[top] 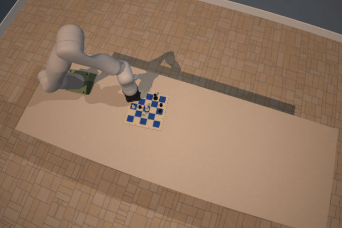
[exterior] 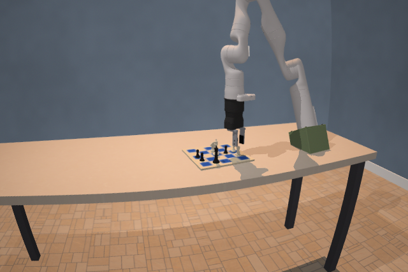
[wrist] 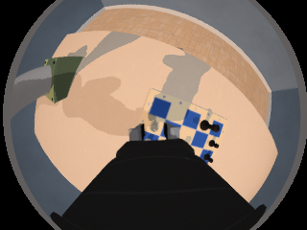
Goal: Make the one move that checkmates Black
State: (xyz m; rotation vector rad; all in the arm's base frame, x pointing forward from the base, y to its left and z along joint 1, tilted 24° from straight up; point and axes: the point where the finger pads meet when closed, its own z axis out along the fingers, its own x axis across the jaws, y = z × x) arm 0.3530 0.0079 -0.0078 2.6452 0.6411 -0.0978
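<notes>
A small blue and cream chessboard (top: 147, 111) lies on the table. It carries several black pieces, among them a tall one (top: 155, 97) (exterior: 215, 156), and a few white pieces near the middle (top: 146, 108). One white piece (top: 133, 105) stands on the board's edge column nearest the arm. It also shows in the wrist view (wrist: 155, 129) between the fingers. My gripper (exterior: 238, 141) hangs straight down over this white piece, fingers apart on either side of its top. I cannot tell whether they touch it. The black gripper body (top: 131, 96) hides the board corner below it.
The arm's green base block (exterior: 309, 137) stands at the table's end, beyond the board. A black pawn (top: 139, 107) stands one square from the white piece under the gripper. The table edge runs close in front of the board in the exterior view.
</notes>
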